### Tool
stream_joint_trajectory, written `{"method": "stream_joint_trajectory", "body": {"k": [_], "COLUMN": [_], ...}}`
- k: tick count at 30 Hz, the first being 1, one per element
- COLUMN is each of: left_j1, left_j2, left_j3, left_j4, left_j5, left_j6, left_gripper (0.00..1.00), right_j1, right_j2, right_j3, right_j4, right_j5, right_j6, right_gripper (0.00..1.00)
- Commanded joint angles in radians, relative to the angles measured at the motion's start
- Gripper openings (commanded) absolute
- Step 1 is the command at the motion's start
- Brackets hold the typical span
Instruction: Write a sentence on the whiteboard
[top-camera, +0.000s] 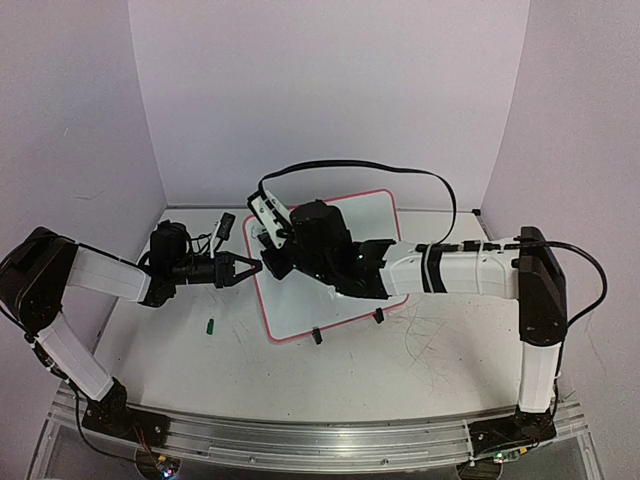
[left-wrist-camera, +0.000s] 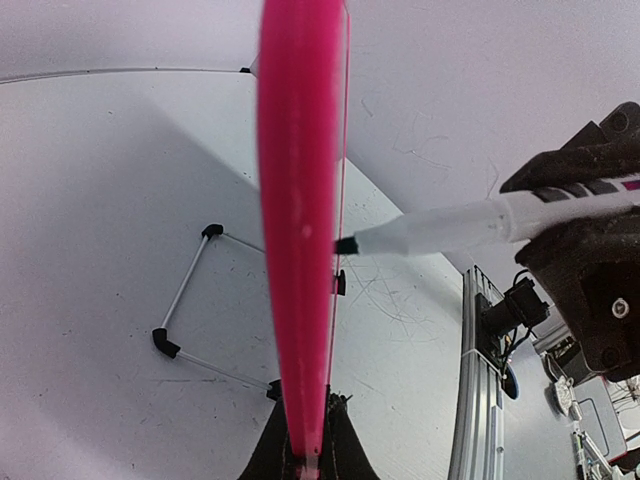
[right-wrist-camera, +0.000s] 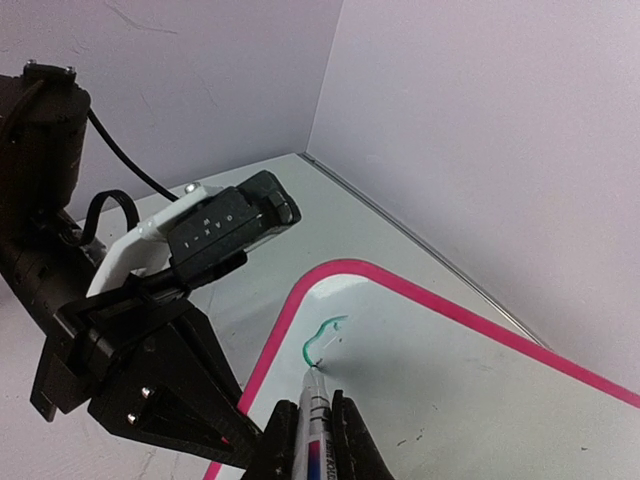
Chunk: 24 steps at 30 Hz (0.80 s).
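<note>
Your right gripper (right-wrist-camera: 312, 455), clamped on the white-barrelled green marker (right-wrist-camera: 311, 400) low in its wrist view, rests the tip at one green curl (right-wrist-camera: 322, 335) mid-frame by the corner of the pink-rimmed white whiteboard (right-wrist-camera: 480, 400), so press lightly while the left gripper (top-camera: 250, 268), clamped on the rim (left-wrist-camera: 300, 250), braces it.

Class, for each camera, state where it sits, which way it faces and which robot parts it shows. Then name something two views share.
Top external: high behind the robot, looking down at the pink-rimmed white rectangular whiteboard; left arm and right arm show.
Left wrist: on the left arm, sighting along the board's rim; left pincer clamps it.
Right wrist: on the right arm, looking down at the board; right pincer holds the white marker pen.
Shared: both wrist views show the marker.
</note>
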Motion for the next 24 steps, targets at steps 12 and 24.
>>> {"method": "stream_joint_trajectory", "body": {"k": [12,24], "left_j1": [-0.009,-0.008], "left_j2": [-0.015,-0.018], "left_j3": [0.043,0.046], "left_j4": [-0.035,-0.04], "left_j5": [-0.038,-0.039], "left_j6": [0.065,0.066], "left_gripper": [0.0,0.0], "right_j1": [-0.01,0.003], "right_j2": [-0.063,-0.045], "right_j3": [-0.064,-0.061], "right_j4": [-0.011,-0.014], "right_j5": [0.047,0.024], "right_j6": [0.029,0.044], "right_gripper": [0.0,0.0]}}
